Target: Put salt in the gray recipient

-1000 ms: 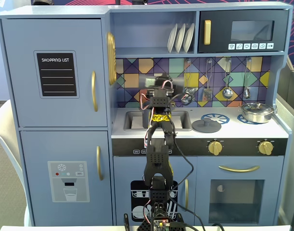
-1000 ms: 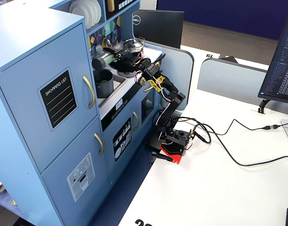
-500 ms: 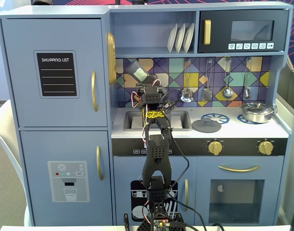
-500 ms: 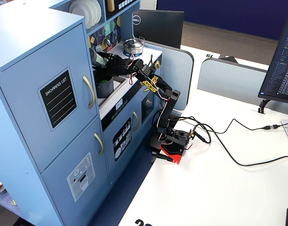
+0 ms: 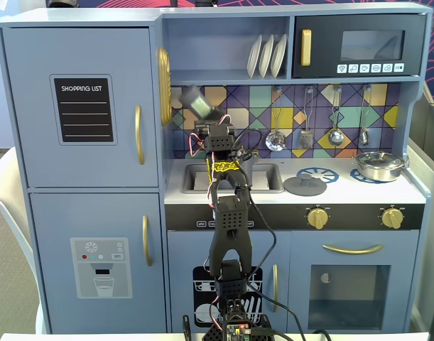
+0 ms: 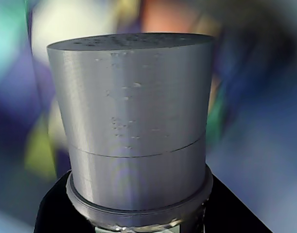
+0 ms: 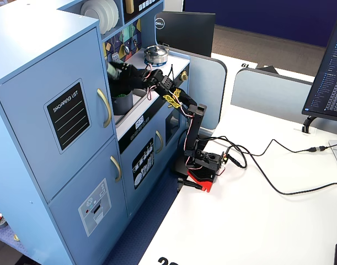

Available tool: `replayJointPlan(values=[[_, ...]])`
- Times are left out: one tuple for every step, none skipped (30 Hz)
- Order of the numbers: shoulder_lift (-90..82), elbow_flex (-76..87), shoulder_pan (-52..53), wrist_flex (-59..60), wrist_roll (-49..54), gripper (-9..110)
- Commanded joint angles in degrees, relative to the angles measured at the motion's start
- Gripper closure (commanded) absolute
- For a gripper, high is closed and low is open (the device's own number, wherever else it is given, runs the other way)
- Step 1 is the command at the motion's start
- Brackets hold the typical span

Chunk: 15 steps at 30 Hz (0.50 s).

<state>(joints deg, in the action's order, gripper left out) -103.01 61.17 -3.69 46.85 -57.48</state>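
Note:
The salt (image 5: pixel 200 105) is a slim gray shaker with a pale green label, blurred and tilted up to the left in front of the tiled back wall. My gripper (image 5: pixel 212 125) is shut on its lower part. In the wrist view the salt's gray cap (image 6: pixel 133 121) fills the frame, with the black jaws of my gripper (image 6: pixel 138 221) pressed against both sides of it. From the side, the salt (image 7: pixel 114 70) and gripper (image 7: pixel 127 75) hang above the gray recipient (image 7: pixel 122 103), a dark pot standing in the sink. In the front fixed view the arm hides the pot.
A shiny steel pan (image 5: pixel 378 166) stands on the right burner and a flat gray lid (image 5: pixel 305 186) lies on the left one. Utensils (image 5: pixel 335 135) hang on the back wall. Plates (image 5: pixel 266 55) sit on the shelf above. Cables (image 7: pixel 267 171) run across the white table.
The arm has swung left and reached deeper over the sink, carrying the salt a little further left above the pot. The shaker now tilts up to the left.

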Motion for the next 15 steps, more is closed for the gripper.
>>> replayJointPlan(values=[[0.9,-8.3,1.8,9.6,0.5,101],[2.2,-10.6,2.2,15.0,-0.1,101],[2.9,-11.4,2.5,18.6,-0.5,101],[2.9,-10.8,2.5,20.2,-0.6,101],[2.9,-9.8,1.8,20.3,-0.5,101],[2.7,-9.1,1.1,19.0,-0.4,101],[2.5,-8.4,0.2,16.2,0.0,101],[2.3,-7.6,-0.4,12.2,0.3,101],[2.2,-7.2,-1.0,7.9,0.6,101],[2.2,-6.9,-1.5,3.5,1.2,101],[2.3,-6.7,-1.9,-0.4,1.9,101],[2.4,-6.7,-2.1,-3.4,2.5,101],[2.5,-7.2,-2.1,-5.0,3.0,101],[3.0,-8.2,-1.8,-4.7,3.5,101],[3.6,-9.7,-1.1,-2.0,3.6,101]])
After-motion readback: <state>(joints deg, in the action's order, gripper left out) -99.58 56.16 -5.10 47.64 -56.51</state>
